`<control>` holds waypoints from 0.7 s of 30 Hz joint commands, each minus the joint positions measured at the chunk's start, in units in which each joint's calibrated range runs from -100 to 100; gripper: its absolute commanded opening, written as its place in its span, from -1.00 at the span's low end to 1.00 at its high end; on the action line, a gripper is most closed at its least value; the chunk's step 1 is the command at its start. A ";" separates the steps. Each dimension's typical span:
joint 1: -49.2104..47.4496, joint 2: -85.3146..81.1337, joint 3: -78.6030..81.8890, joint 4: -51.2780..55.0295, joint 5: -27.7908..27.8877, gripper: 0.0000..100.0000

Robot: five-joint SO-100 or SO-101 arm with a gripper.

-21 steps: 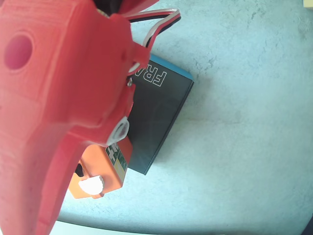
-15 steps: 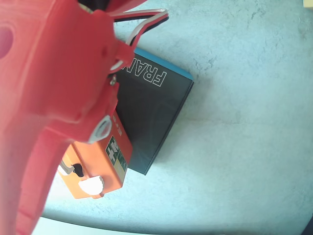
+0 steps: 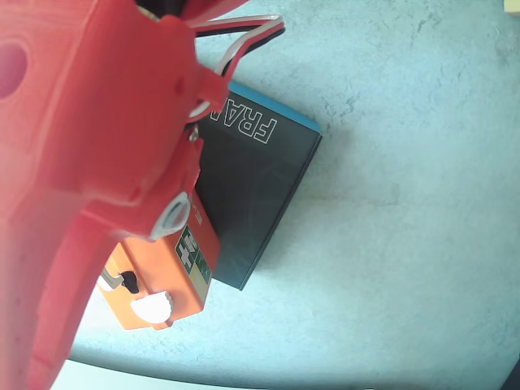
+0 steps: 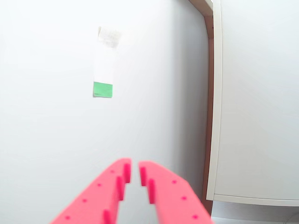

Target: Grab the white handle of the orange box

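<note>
In the overhead view the orange box (image 3: pixel 150 272) lies near the table's front edge, its upper part hidden under my red arm (image 3: pixel 89 138). Its green white-cross label (image 3: pixel 195 253) and one round white clasp (image 3: pixel 153 309) show. Only a short bit of the white handle (image 3: pixel 106 283) with a black clip (image 3: pixel 128 282) shows at the box's left edge. In the wrist view my gripper (image 4: pixel 134 169) has its fingers nearly together with nothing between them. It points at a white wall, away from the box.
A black "FRA…" box (image 3: pixel 252 195) with a blue edge lies against the orange box on the grey table (image 3: pixel 406 203). The wrist view shows a white and green sticker (image 4: pixel 103 70) on the wall and a white cabinet edge (image 4: pixel 215 116) on the right.
</note>
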 commanded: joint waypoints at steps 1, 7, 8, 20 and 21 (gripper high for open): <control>-0.27 0.83 2.11 0.39 0.00 -0.93; -0.50 1.68 -6.58 0.39 0.32 -0.65; -0.50 1.76 -7.82 0.22 0.05 -0.63; -0.73 18.38 -26.87 -18.05 -0.15 -0.63; -0.89 20.91 -29.17 -19.57 -0.15 -0.63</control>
